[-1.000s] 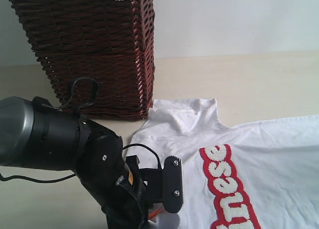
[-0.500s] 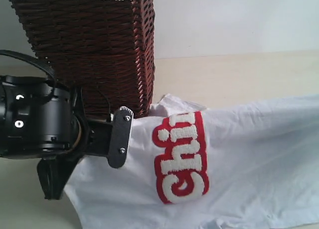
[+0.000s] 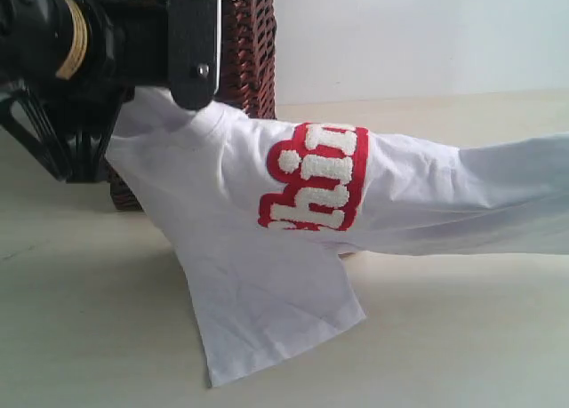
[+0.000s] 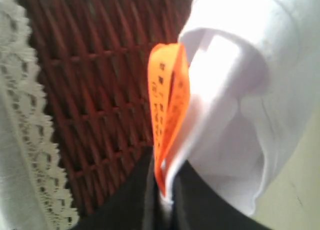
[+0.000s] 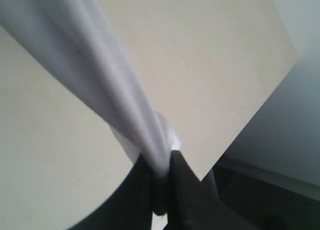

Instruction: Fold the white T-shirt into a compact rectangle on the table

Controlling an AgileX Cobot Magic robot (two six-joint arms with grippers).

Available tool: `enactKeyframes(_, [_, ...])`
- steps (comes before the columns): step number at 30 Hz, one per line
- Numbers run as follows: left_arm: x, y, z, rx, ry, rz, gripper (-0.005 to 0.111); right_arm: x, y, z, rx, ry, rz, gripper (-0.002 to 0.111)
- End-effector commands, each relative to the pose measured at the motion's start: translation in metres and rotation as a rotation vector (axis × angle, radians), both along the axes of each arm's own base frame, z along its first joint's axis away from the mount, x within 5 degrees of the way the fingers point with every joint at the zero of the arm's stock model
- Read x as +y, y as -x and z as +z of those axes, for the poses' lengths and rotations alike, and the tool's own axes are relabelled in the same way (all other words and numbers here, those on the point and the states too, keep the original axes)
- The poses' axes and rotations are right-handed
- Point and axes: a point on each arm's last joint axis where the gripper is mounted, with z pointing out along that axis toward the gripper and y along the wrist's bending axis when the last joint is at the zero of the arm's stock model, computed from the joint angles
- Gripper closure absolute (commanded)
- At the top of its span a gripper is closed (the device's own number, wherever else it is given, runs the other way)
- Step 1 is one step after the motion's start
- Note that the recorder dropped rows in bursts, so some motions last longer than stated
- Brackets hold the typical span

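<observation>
The left hand (image 4: 165, 192), black and pinched tight, grips the white cotton short-sleeved T-shirt (image 4: 235, 115) at its neck, right beside the small orange neck tag (image 4: 169, 104), high against the dark brown wicker basket (image 4: 100, 89). The right hand (image 5: 162, 190), likewise closed, clamps a bunched edge of the shirt well away from the basket. Between them the shirt hangs stretched in the air, red-outlined lettering showing, one flap drooping toward the smooth cream-beige worktop (image 3: 444, 337) before the basket.
</observation>
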Motion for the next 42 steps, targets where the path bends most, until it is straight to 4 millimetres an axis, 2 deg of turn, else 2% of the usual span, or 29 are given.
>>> enactKeyframes(1, [0.003, 0.000, 0.028, -0.065, 0.062, 0.006, 0.107, 0.013, 0.015, 0.017, -0.035, 0.029, 0.010, 0.108])
enactKeyframes(8, [0.006, 0.014, 0.082, -0.155, 0.325, -0.086, 0.107, 0.030, 0.031, 0.039, -0.127, 0.136, 0.080, 0.108])
enactKeyframes(13, [0.025, 0.034, 0.119, -0.154, 0.497, -0.072, 0.107, 0.043, 0.044, 0.054, -0.186, 0.168, 0.082, 0.108])
enactKeyframes(20, [0.057, 0.066, 0.139, -0.079, 0.652, -0.049, 0.107, 0.062, 0.067, 0.063, -0.186, 0.205, 0.093, 0.108])
enactKeyframes(28, [0.093, 0.116, 0.154, 0.095, 0.893, -0.088, 0.107, 0.078, 0.092, 0.057, -0.171, 0.260, 0.063, 0.108])
enactKeyframes(31, [0.109, 0.131, 0.156, 0.124, 0.930, -0.087, 0.107, 0.095, 0.108, 0.056, -0.228, 0.234, 0.033, 0.108])
enactKeyframes(34, [0.123, 0.140, 0.148, 0.163, 0.968, -0.037, 0.107, 0.114, 0.123, 0.051, -0.295, 0.163, -0.016, 0.108])
enactKeyframes(39, [0.140, 0.148, 0.113, 0.244, 1.041, 0.123, 0.107, 0.141, 0.149, 0.033, -0.362, 0.124, -0.054, 0.108])
enactKeyframes(42, [0.147, 0.153, 0.088, 0.282, 1.056, 0.198, 0.107, 0.150, 0.161, 0.013, -0.350, 0.137, -0.060, 0.108])
